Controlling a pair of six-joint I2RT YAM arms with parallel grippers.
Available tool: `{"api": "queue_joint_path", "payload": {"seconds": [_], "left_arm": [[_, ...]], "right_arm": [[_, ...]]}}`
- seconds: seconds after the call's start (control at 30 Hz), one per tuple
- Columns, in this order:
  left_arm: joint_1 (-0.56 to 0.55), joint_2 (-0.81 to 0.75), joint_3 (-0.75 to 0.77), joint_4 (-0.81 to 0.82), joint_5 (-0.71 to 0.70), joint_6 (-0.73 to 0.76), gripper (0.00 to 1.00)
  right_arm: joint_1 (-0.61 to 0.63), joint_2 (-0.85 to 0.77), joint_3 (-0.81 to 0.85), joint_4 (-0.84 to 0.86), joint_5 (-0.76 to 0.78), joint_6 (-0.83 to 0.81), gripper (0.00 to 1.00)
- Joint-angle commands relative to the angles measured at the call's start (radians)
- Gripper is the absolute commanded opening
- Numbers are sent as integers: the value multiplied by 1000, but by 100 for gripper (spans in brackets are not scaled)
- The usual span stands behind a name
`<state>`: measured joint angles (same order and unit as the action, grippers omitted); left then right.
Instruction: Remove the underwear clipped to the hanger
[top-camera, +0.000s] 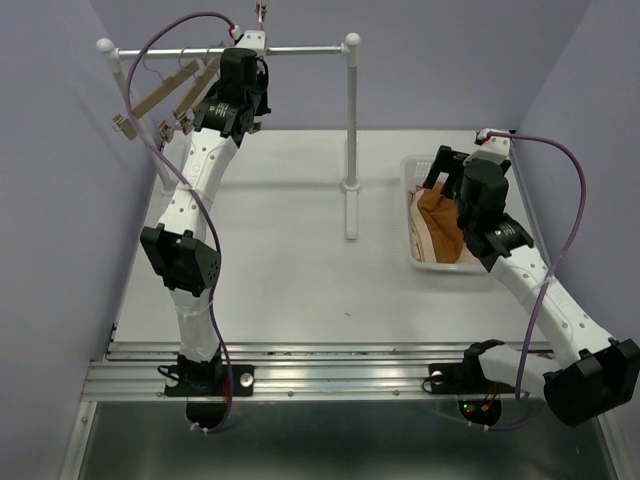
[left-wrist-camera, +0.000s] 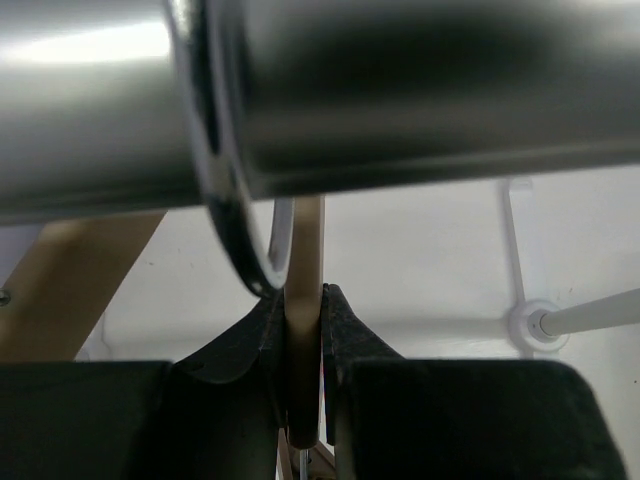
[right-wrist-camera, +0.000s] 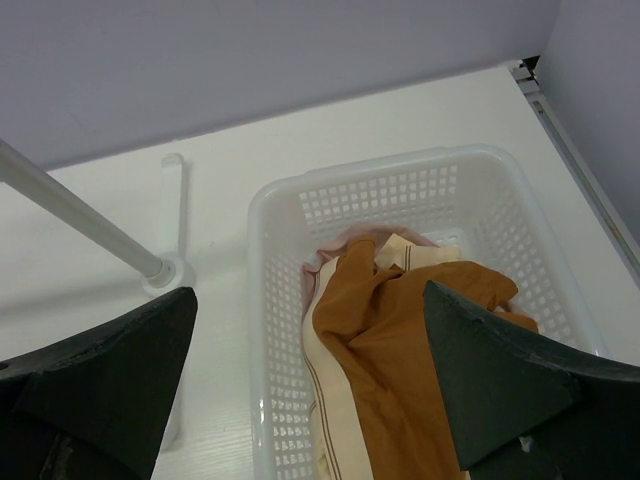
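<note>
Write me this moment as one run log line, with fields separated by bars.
left claw: shut on wooden hanger at rail | right claw: open above basket | underwear: lying in basket

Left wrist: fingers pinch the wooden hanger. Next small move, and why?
Probably open the left gripper and back off the hanger: top view shows no cloth clipped there, and the underwear lies in the basket beneath the open right gripper.

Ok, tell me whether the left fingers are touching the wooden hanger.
Touching. The left wrist view shows both fingers pressed against the wooden hanger, one on each side, no gap.
</note>
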<state>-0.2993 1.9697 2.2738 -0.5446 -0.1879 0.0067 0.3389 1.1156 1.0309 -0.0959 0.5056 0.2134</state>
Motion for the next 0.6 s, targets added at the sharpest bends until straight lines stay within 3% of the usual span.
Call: {"api": "queue_joint_path", "payload": {"seconds": [0.0, 0.17, 0.2, 0.27, 0.57], "left_arm": [[8, -35, 9, 46, 8, 1, 0], [9, -75, -79, 57, 8, -31, 0], [9, -84, -88, 55, 10, -34, 4], [9, -95, -94, 51, 16, -47, 21], [8, -193, -134, 78, 30, -89, 65]], "right_arm": [[0, 0, -9, 61, 17, -11, 100], [0, 3, -8, 62, 11, -12, 100], [0, 3, -8, 62, 5, -12, 100], [0, 4, -8, 64, -1, -14, 100], [0, -14, -6, 64, -42, -17, 100]]}}
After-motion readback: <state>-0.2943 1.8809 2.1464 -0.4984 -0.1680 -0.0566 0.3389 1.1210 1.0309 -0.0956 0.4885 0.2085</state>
